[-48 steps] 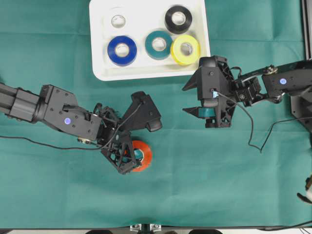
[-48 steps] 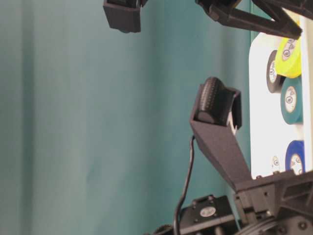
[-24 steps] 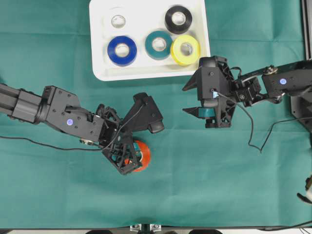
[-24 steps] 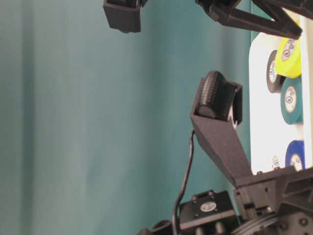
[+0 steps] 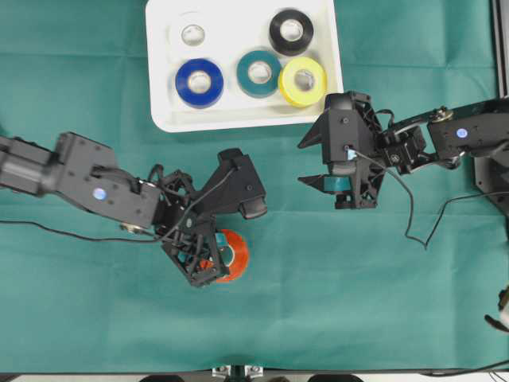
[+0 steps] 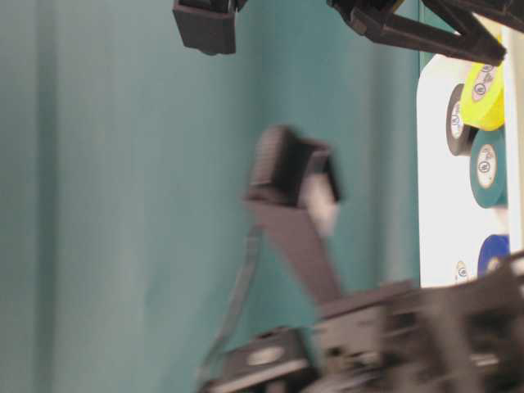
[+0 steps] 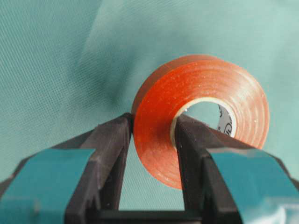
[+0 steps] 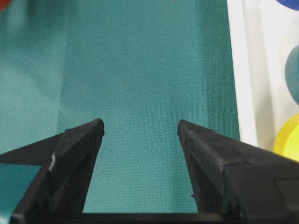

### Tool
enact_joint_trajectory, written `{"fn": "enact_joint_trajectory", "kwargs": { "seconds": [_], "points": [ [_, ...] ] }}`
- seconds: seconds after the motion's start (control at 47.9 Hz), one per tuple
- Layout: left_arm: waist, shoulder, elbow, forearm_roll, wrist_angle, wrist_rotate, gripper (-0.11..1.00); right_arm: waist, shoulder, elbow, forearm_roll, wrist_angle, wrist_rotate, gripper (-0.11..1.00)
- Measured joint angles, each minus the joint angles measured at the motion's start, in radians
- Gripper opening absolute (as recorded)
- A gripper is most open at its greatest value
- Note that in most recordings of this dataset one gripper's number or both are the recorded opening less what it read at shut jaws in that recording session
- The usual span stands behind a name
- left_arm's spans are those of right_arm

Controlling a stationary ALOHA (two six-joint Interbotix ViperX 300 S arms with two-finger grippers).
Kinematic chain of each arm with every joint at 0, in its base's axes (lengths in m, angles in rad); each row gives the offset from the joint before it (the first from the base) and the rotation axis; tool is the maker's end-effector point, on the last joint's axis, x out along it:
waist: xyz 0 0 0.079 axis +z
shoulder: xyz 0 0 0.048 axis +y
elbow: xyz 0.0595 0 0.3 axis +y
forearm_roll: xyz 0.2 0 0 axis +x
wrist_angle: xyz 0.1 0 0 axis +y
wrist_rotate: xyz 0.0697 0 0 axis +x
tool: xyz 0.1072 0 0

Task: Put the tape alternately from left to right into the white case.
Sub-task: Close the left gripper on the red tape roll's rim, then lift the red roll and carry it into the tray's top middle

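A green cloth [image 5: 382, 302] covers the whole table, and a thin black cable [image 5: 417, 215] from the right arm loops across it at about three o'clock of the overhead view. The left arm's wrist camera housing [image 5: 241, 187] juts between the red tape roll [image 5: 231, 255] and the white case [image 5: 324, 24], which sits at twelve o'clock.

In the case lie five rolls: the white roll [image 5: 192, 34] at its ten o'clock corner, the black roll [image 5: 290, 31] at one o'clock, the blue roll [image 5: 199, 82] at seven o'clock, the teal roll [image 5: 259, 73] near the middle, and the yellow roll [image 5: 302, 80] touching the teal one, close to the case's right rim.

The left gripper [image 7: 152, 140] is clamped on the red roll, one finger outside the wall and one inside the pale core; the roll is being lifted tilted off the cloth at six o'clock, well apart from the case.

The right gripper [image 8: 140, 133] hangs with jaws wide, nothing between them, just off the case's lower right corner. Bare cloth lies around the red roll toward the near edge.
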Motion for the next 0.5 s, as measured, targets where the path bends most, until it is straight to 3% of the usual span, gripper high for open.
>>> {"fn": "enact_joint_trajectory", "kwargs": {
  "seconds": [0.313, 0.501],
  "points": [
    [0.018, -0.052, -0.006, 0.000, 0.052, 0.098, -0.03, 0.002, 0.000, 0.000, 0.000, 0.000, 0.000, 0.72],
    [0.083, -0.051, -0.006, -0.002, 0.074, 0.195, -0.03, 0.002, 0.000, 0.000, 0.000, 0.000, 0.000, 0.72]
  ]
}}
